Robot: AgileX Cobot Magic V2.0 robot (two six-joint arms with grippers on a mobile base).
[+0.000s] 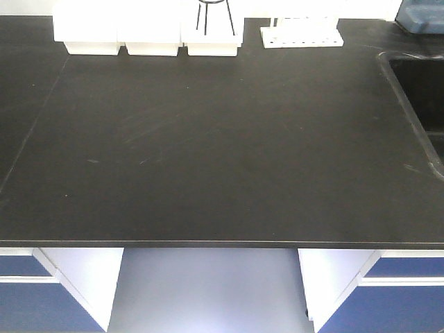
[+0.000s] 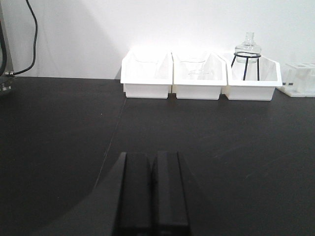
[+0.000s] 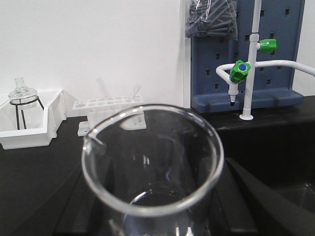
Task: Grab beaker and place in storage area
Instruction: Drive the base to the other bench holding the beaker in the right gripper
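Note:
The beaker (image 3: pixel 152 162), clear glass with a pouring lip at its upper left, fills the lower middle of the right wrist view. My right gripper (image 3: pixel 157 216) is shut on it, with a dark finger (image 3: pixel 256 196) on either side of the glass. It is held above the black benchtop (image 3: pixel 29 177). In the left wrist view my left gripper (image 2: pixel 151 157) is shut, fingers pressed together and holding nothing, low over the benchtop (image 2: pixel 59 128). Neither gripper shows in the front view. The storage area is out of view.
Three white bins (image 2: pixel 199 76) line the back wall, the right one holding a flask on a wire stand (image 2: pixel 247 49). Beside them is a white test-tube rack (image 1: pixel 301 35). A sink (image 1: pixel 423 90) lies at the right, with a blue pegboard (image 3: pixel 246 54) and green-handled tap (image 3: pixel 241 71) behind.

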